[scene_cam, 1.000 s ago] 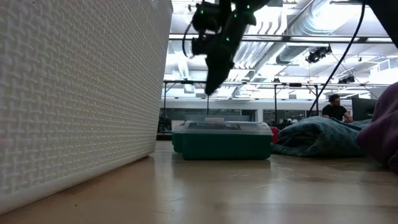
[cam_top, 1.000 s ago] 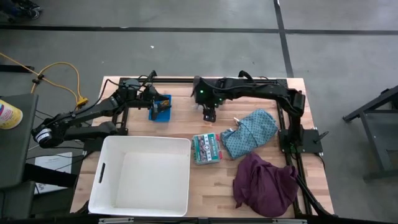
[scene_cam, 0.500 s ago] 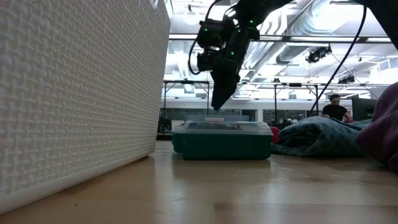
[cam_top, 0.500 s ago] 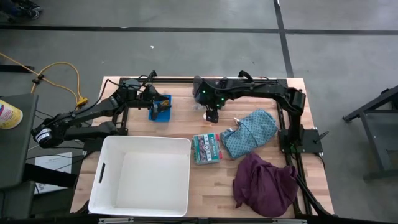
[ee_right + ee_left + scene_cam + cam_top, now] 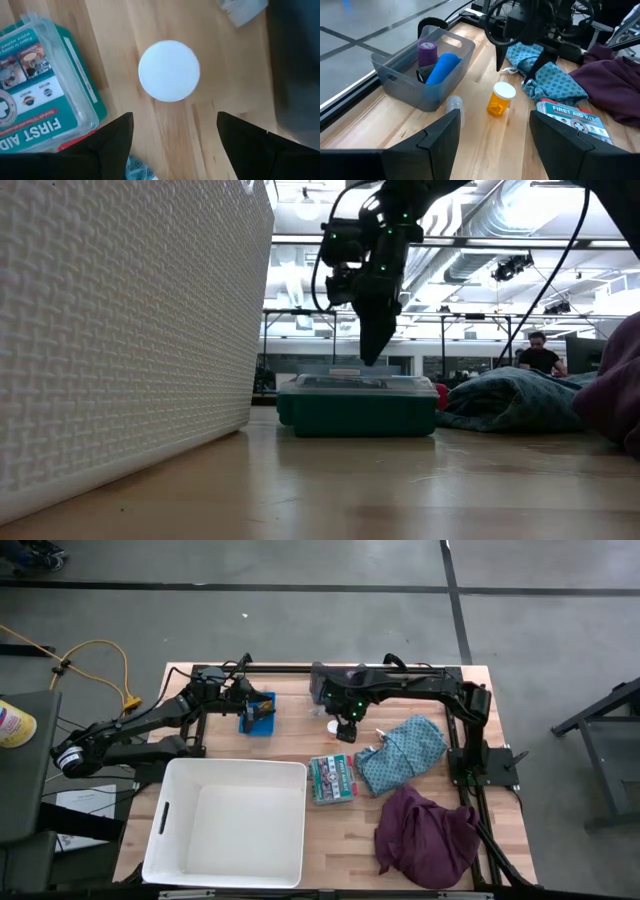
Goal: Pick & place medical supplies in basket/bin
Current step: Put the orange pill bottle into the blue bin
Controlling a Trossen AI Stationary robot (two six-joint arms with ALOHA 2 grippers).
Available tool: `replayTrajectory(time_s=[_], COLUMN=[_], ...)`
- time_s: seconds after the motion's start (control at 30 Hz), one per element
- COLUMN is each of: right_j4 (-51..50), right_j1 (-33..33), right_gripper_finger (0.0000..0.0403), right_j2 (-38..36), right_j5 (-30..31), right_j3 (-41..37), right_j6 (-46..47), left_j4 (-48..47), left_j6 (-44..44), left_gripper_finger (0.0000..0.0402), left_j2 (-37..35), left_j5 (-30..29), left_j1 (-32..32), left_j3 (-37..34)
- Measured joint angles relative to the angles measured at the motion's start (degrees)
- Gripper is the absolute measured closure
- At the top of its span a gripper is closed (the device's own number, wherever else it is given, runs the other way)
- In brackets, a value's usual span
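I note that over the last second my right gripper (image 5: 345, 730) has made a small shift above the orange bottle (image 5: 500, 99) and dropped lower; its fingers (image 5: 112, 140) now stand wide apart, nothing between them, with the bottle's white cap (image 5: 169, 71) directly beneath and just ahead of the fingertips. I judge this to be the approach for a top-down grasp, not yet made — the bottle stands upright on the wood, untouched. The jaws have widened slightly during the move, consistent with preparing to straddle the cap. Around the gripper: the first aid kit lies close on one side, the teal patterned cloth (image 5: 403, 753) close on the other, and a scrap of it shows near the cap in the right wrist view, so the descent has little margin and a finger could snag cloth or nudge the kit. The maroon cloth (image 5: 425, 836) lies well beyond the teal one. My left gripper (image 5: 250, 705) waits, fingers wide and empty, above the blue bin, well to the left of the small grey bin (image 5: 400, 76), which holds the blue roll (image 5: 442, 68) and purple roll (image 5: 426, 51). The large white basket (image 5: 165, 823) is empty as far as I can see. A second bottle I cannot confirm.
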Motion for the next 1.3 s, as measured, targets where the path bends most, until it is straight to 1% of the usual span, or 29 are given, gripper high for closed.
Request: replayTrajectory(time_s=[0.17, 0.5, 0.67, 0.83, 0.93, 1.3], right_j4=[2.62, 16.46, 22.70, 29.13, 31.75, 35.43], right_j1=[0.71, 0.45, -0.34, -1.49, -2.10, -2.46], right_gripper_finger=[0.0126, 0.0130, 0.0131, 0.0131, 0.0131, 0.0131], right_j2=[0.00, 0.00, 0.00, -0.04, -0.04, -0.04], right_j5=[0.04, 0.13, -0.37, -4.76, -6.11, -7.57], right_j3=[-3.60, -12.52, -15.68, -17.61, -18.42, -18.39], right_j6=[-0.07, -0.55, -0.58, -0.61, -0.97, -1.88], left_j4=[0.00, 0.00, 0.00, 0.01, 0.00, 0.02], left_j6=[-0.01, -0.01, -0.01, -0.01, -0.01, -0.01], left_gripper_finger=[0.0170, 0.0170, 0.0170, 0.0170, 0.0170, 0.0170], left_j2=[0.01, 0.00, 0.01, 0.00, -0.01, -0.01], left_j5=[0.00, 0.00, 0.00, 0.00, 0.00, 0.00], left_j1=[0.00, 0.00, 0.00, 0.00, 0.00, 0.00], left_j3=[0.00, 0.00, 0.00, 0.00, 0.00, 0.00])
